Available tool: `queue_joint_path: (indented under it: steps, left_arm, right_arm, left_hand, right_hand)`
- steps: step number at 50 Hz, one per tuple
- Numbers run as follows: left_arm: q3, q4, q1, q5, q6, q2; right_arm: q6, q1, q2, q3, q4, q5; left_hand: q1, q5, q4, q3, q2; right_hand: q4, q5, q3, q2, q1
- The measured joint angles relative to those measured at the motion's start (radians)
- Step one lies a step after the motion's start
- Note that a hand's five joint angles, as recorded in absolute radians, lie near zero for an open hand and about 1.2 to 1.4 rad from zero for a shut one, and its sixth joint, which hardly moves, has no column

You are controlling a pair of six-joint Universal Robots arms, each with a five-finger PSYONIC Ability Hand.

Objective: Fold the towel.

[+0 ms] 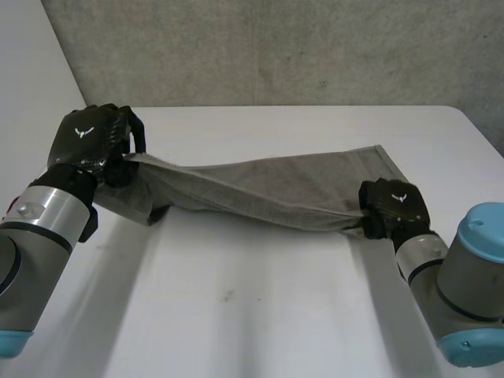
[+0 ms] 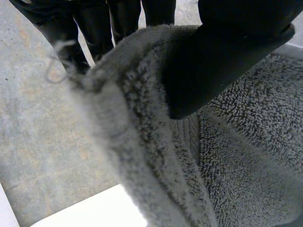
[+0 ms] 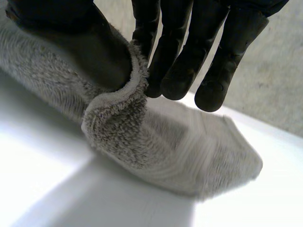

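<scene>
Towel (image 1: 268, 193), grey terry, hangs in a twisted band above the middle of the white table (image 1: 252, 315), with part of its far edge resting on the tabletop. At one end of the towel the left hand (image 1: 94, 138) pinches a bunched corner. Its thumb (image 2: 227, 56) lies over the cloth and its fingers (image 2: 94, 28) are behind it, and that end is raised off the surface. At the other end the right hand (image 3: 189, 28) nips a rolled hem between its thumb (image 3: 80, 42) and fingers (image 3: 180, 71), low by the tabletop, with a loose flap lying past it.

I judge the right hand's hold the weaker. It seems to catch only the rim of the hem, so a pull along the towel could draw the cloth free and drop that end. The twist between the two hands is a second risk, since laying the towel down this way would likely set a skewed, rumpled fold with mismatched edges. The slack lower layer near the left hand may also drag and tuck under.

No container stands near the towel, which has only the bare tabletop beneath it.
</scene>
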Motion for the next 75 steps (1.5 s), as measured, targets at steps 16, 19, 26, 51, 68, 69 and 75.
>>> queue_joint_path:
  steps: [16, 19, 26, 51, 68, 69, 75]
  left_arm:
    - [0.057, -0.148, 0.006, 0.007, 0.003, 0.128]
    - [0.086, -0.191, 0.007, 0.008, 0.004, 0.169]
    - [0.212, -0.355, 0.006, 0.013, 0.008, 0.24]
    - [0.601, -0.453, -0.01, 0.003, 0.103, -0.398]
    - [0.784, -0.202, 0.017, -0.132, -0.099, -0.263]
    - [0.748, -0.2, 0.02, -0.131, -0.105, -0.249]
    - [0.475, -0.199, 0.03, -0.099, -0.109, -0.19]
  right_arm:
    - [-0.202, -0.123, -0.397, -0.26, 0.516, -0.128]
    - [-0.252, -0.143, -0.44, -0.358, 0.65, -0.152]
    - [-0.337, -0.173, -0.476, -0.672, 1.016, -0.185]
    - [-0.554, -0.083, 0.111, -0.911, 0.97, -0.137]
    - [-0.436, -0.093, -0.058, -0.933, 0.358, -0.172]
    - [-0.426, -0.098, -0.073, -0.912, 0.386, -0.193]
    - [-0.425, -0.128, -0.106, -0.801, 0.658, -0.311]
  left_hand:
    - [0.0, 0.0, 0.0, 0.0, 0.0]
    - [0.0, 0.0, 0.0, 0.0, 0.0]
    - [0.0, 0.0, 0.0, 0.0, 0.0]
    - [0.0, 0.0, 0.0, 0.0, 0.0]
    - [0.0, 0.0, 0.0, 0.0, 0.0]
    - [0.001, 0.0, 0.0, 0.0, 0.0]
    - [0.001, 0.001, 0.0, 0.0, 0.0]
  right_hand:
    - [0.0, 0.0, 0.0, 0.0, 0.0]
    - [0.0, 0.0, 0.0, 0.0, 0.0]
    - [0.0, 0.0, 0.0, 0.0, 0.0]
    - [0.0, 0.004, 0.0, 0.0, 0.0]
    - [0.0, 0.008, 0.0, 0.0, 0.001]
    - [0.0, 0.009, 0.0, 0.0, 0.001]
    - [0.0, 0.011, 0.0, 0.0, 0.001]
